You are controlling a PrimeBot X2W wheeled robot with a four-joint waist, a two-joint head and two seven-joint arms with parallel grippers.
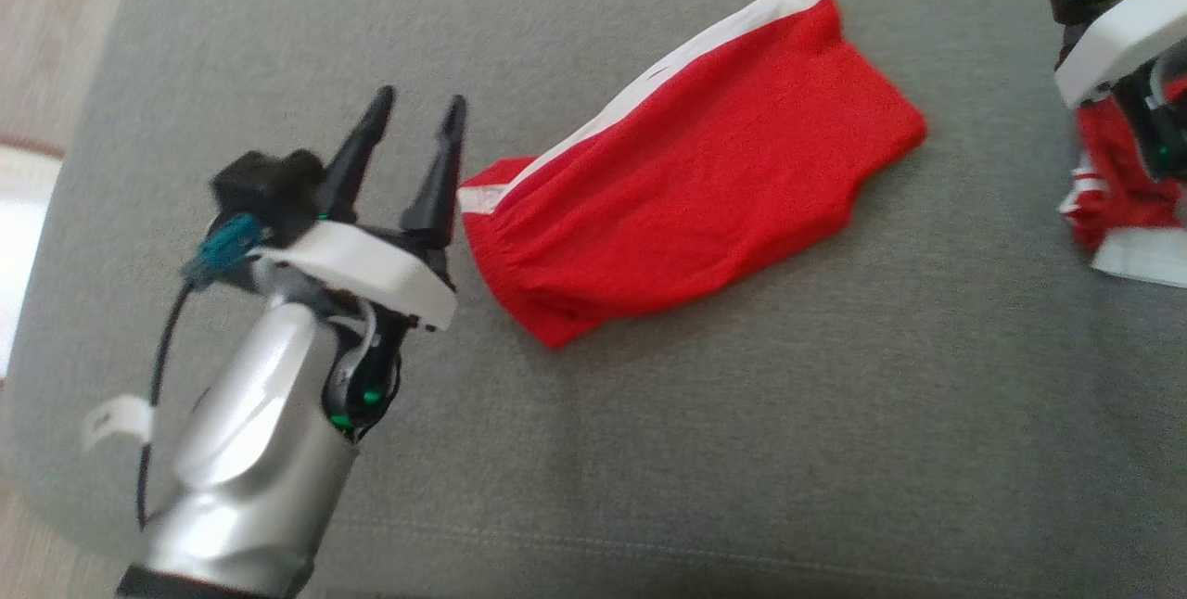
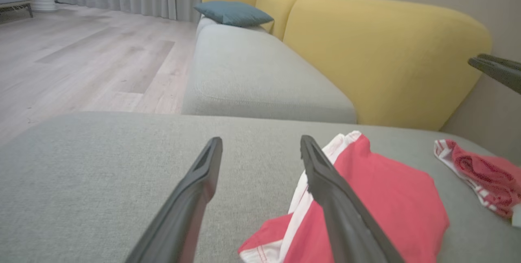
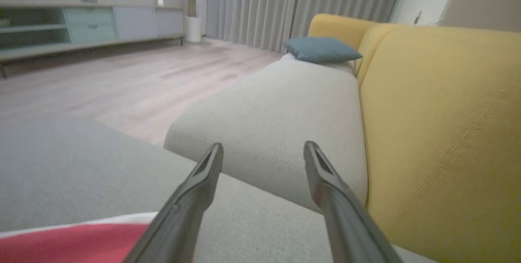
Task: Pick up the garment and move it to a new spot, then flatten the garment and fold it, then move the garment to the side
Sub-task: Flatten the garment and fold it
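My left hand hovered over the grey seat cushion, fingers apart and empty. The red garment lay just to its right, waistband end nearest my fingers, nothing between. My right hand was spread and empty too. By its wrist lay a second red-and-white cloth, well apart from the garment. Ahead of both stood a yellow backrest and a blue pillow.

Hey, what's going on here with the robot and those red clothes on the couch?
The robot is working on a pair of red shorts with a white side stripe, lying folded on the grey cushion. Its left gripper is open and empty, right beside the shorts' left end, not holding them. The right gripper is open too, off to the right by a second red garment.
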